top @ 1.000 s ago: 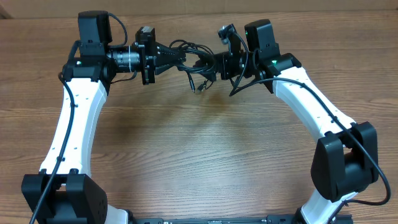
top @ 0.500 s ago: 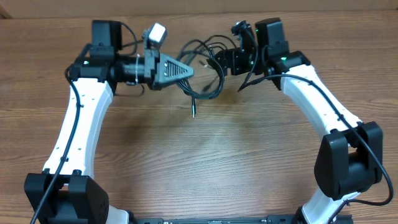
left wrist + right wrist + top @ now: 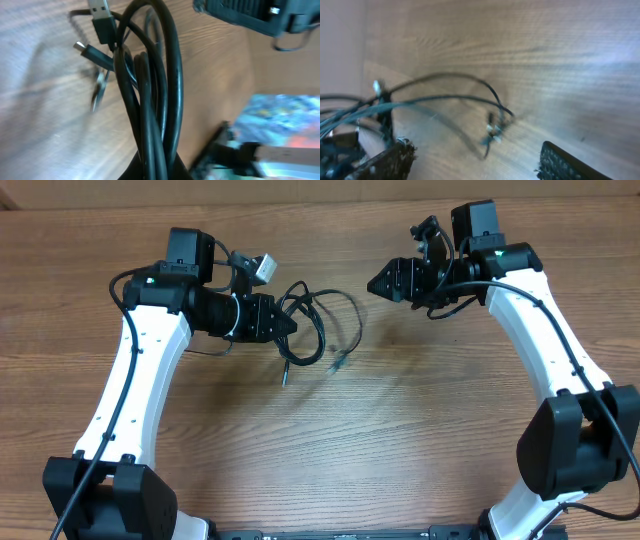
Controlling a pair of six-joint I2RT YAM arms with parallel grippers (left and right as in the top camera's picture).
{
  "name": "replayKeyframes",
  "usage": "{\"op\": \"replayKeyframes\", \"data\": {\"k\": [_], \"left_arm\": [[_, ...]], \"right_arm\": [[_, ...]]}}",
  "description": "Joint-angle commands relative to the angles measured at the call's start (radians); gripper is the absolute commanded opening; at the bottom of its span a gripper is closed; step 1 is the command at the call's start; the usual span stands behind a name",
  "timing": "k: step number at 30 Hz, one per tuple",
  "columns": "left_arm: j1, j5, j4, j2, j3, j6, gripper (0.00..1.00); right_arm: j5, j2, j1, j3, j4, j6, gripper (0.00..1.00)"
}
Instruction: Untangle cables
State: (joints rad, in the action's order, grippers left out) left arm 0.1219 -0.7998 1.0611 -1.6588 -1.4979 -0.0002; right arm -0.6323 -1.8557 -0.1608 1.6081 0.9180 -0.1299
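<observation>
Above the wooden table (image 3: pixel 420 440), the left gripper (image 3: pixel 291 325) is clamped on the bundled black cables (image 3: pixel 325 320), which loop just ahead of its fingertips (plug ends (image 3: pixel 338 363) farthest out). The right gripper (image 3: pixel 375 283) is empty, its fingers spread, well apart from them.

cables (image 3: pixel 150 100) running off the bottom edge toward the left gripper (image 3: pixel 289 323), grip point hidden, strands in that claw too tangled to count, plug ends (image 3: pixel 492 131) ahead of the right gripper (image 3: pixel 378 283) blurred, its fingers (image 3: pixel 565 162) cropped at the bottom edge
</observation>
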Motion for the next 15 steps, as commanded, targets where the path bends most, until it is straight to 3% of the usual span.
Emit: {"op": "replayKeyframes", "data": {"k": [1,4,7,11,15], "left_arm": [[0.027,0.067,-0.016,0.011,-0.009,0.117,0.04],[0.029,0.093,-0.024,0.011,-0.009,0.098,0.04],[0.029,0.162,-0.048,0.011,-0.009,-0.070,0.04],[0.029,0.185,-0.076,0.011,-0.009,-0.245,0.04],[0.029,0.167,-0.082,0.011,-0.009,-0.316,0.04]], "right_arm": [[-0.026,0.054,-0.028,0.031,0.034,-0.009,0.76],[-0.028,0.056,-0.068,0.031,0.083,-0.008,0.73],[0.026,0.056,-0.133,0.030,0.118,-0.027,0.63],[0.206,0.055,-0.231,0.013,0.106,-0.163,0.62],[0.244,0.054,-0.305,-0.014,0.019,-0.219,0.59]]}}
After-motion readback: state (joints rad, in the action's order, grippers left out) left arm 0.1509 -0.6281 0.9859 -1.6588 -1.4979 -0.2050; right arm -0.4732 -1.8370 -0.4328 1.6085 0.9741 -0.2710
